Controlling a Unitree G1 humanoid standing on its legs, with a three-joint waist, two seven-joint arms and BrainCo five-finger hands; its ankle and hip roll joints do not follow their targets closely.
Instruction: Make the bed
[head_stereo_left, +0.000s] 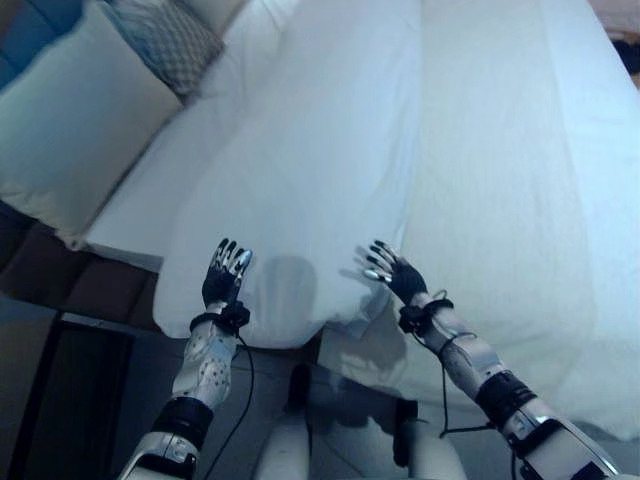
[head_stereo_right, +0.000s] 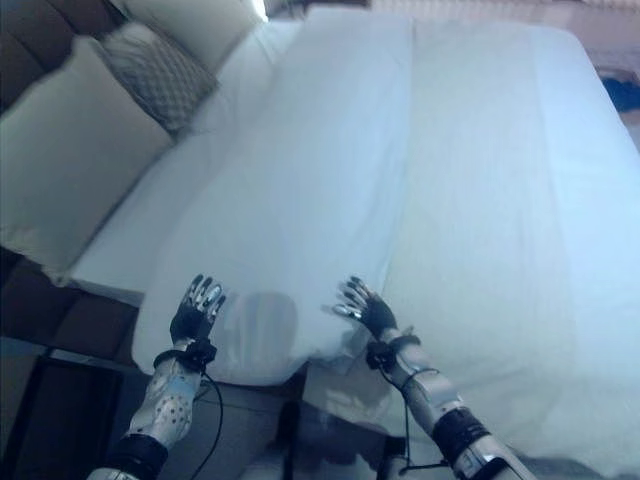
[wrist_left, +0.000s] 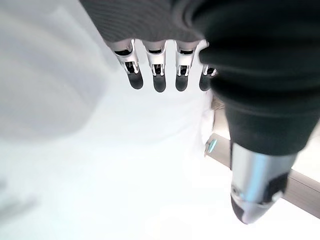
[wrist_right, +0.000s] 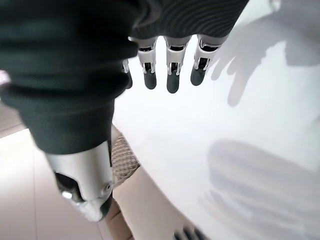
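Note:
A white duvet (head_stereo_left: 330, 170) covers the bed, its near corner folded back so a thick doubled strip runs up the middle. My left hand (head_stereo_left: 224, 277) hovers over the duvet's near edge on the left, fingers straight and holding nothing. My right hand (head_stereo_left: 392, 270) is just right of the folded corner, fingers relaxed and spread, also holding nothing. The left wrist view has straight fingers (wrist_left: 159, 75) above white cloth. In the right wrist view, straight fingers (wrist_right: 172, 72) hang over the duvet. A large white pillow (head_stereo_left: 75, 120) and a grey patterned cushion (head_stereo_left: 170, 40) lie at the bed's head, far left.
Bare white sheet (head_stereo_left: 150, 190) shows between the pillow and the folded duvet. A dark headboard (head_stereo_right: 40, 40) stands at the far left. A dark bedside unit (head_stereo_left: 60, 390) sits low on the left by the floor. The duvet's right half (head_stereo_left: 520, 200) lies flat.

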